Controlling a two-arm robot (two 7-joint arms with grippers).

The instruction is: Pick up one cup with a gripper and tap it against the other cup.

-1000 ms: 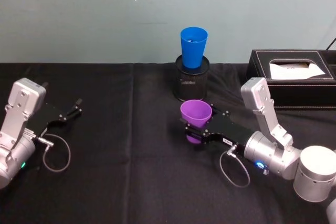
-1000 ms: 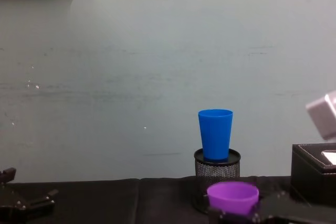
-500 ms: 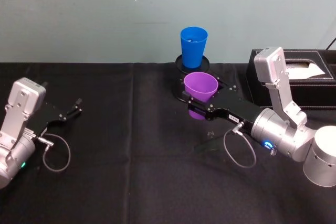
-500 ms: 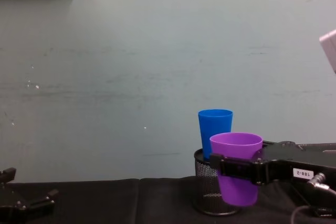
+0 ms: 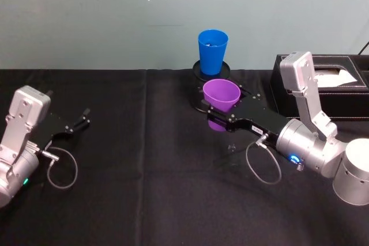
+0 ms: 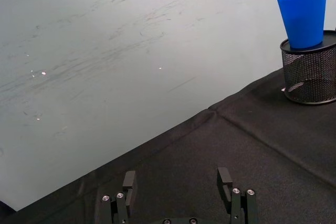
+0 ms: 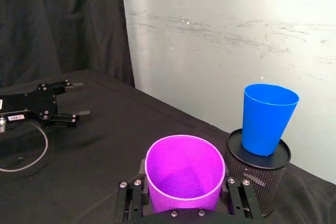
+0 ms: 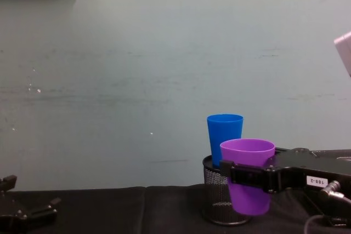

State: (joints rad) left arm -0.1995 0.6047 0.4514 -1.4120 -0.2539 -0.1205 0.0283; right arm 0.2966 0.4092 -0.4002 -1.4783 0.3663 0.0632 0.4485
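My right gripper [image 5: 222,114] is shut on the purple cup [image 5: 220,98] and holds it upright above the table, just in front of the blue cup [image 5: 212,51]. The blue cup stands on top of a black wire-mesh pen holder [image 5: 199,93] at the back middle. In the chest view the purple cup [image 8: 248,175] overlaps the blue cup [image 8: 224,139] with its rim lower. In the right wrist view the purple cup [image 7: 184,174] sits between my fingers [image 7: 241,200], with the blue cup [image 7: 266,118] apart from it. My left gripper [image 5: 81,120] rests open at the left.
A black tissue box [image 5: 323,84] stands at the back right, close behind my right arm. A black cloth [image 5: 144,188] covers the table, with a pale wall behind. A thin cable loops beside each wrist.
Over the last second my right gripper lifted the purple cup off the table and raised it nearly straight up; since half a second ago it barely moved. The left arm stayed still.
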